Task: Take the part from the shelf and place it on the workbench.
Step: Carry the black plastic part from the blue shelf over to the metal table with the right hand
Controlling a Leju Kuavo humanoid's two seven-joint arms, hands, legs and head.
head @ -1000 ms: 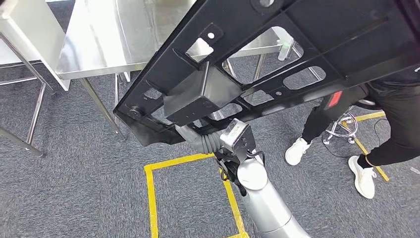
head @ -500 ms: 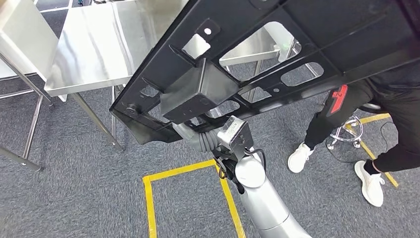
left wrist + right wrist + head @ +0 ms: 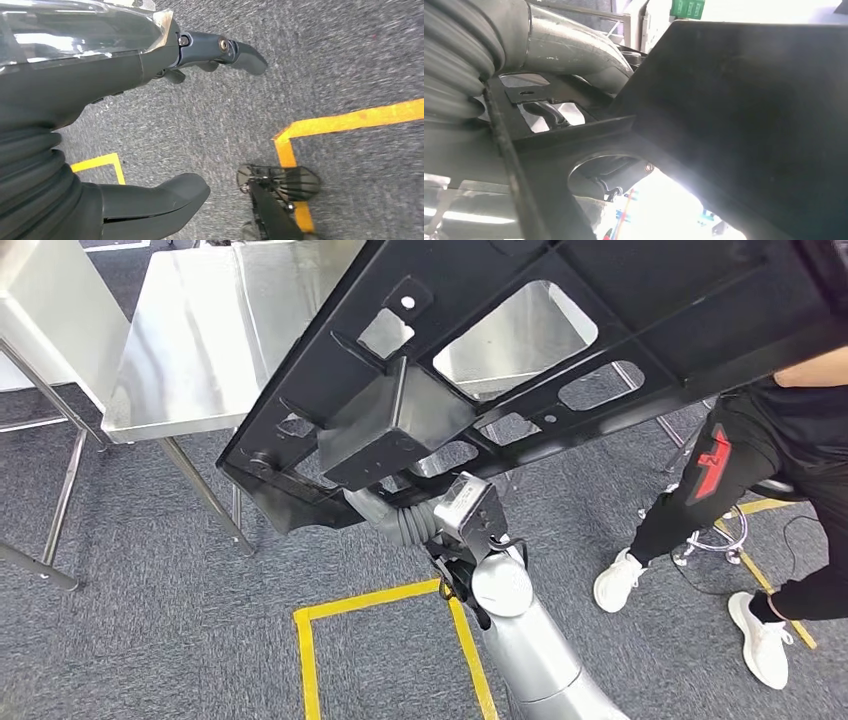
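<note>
The part (image 3: 560,350) is a large, flat black panel, ribbed and pierced with several rectangular and oval cutouts, with a boxy black block near its lower left end. It runs tilted from the middle left of the head view up to the upper right corner, above the shiny steel workbench (image 3: 190,350) in the upper left.

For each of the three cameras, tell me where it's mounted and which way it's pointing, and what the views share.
Head view: high on the body, looking forward and down at the black part, the steel workbench and the right arm.
Left wrist view: behind the left hand, facing grey carpet with yellow tape.
Right wrist view: behind the right hand, facing up under the part.
Shared: head and right wrist views both show the part.
</note>
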